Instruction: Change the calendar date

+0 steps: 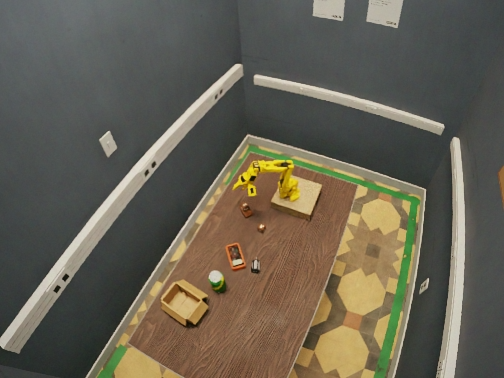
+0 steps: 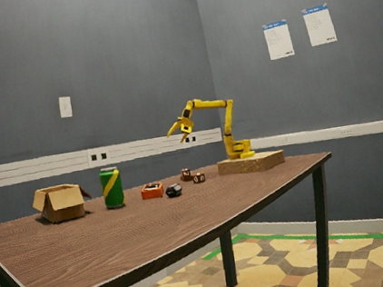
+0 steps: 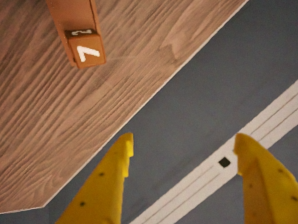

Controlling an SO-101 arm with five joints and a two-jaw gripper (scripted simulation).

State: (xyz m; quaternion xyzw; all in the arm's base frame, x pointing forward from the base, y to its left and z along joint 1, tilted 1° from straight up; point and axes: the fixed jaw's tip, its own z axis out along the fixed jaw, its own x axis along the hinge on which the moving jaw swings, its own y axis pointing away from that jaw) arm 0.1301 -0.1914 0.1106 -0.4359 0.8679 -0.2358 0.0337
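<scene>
My gripper (image 1: 243,191) (image 2: 175,138) (image 3: 184,140) is open and empty, raised above the table near its far left edge. One brown cube (image 1: 244,205) (image 2: 186,172) (image 3: 90,52) is at one end of the small brown tray (image 1: 247,213) (image 3: 75,15). In the wrist view a white 7 and, on a darker face, a white 2 show on it, at the upper left, away from both fingers. The other brown cube (image 1: 261,228) (image 2: 199,178) lies loose on the table outside the tray, and is out of the wrist view. The calendar's front cannot be read.
An orange-rimmed device (image 1: 235,256) (image 2: 152,191), a small black object (image 1: 255,265) (image 2: 174,190), a green can (image 1: 217,281) (image 2: 112,187) and an open cardboard box (image 1: 185,302) (image 2: 61,202) stand farther from the arm's base block (image 1: 298,206) (image 2: 251,163).
</scene>
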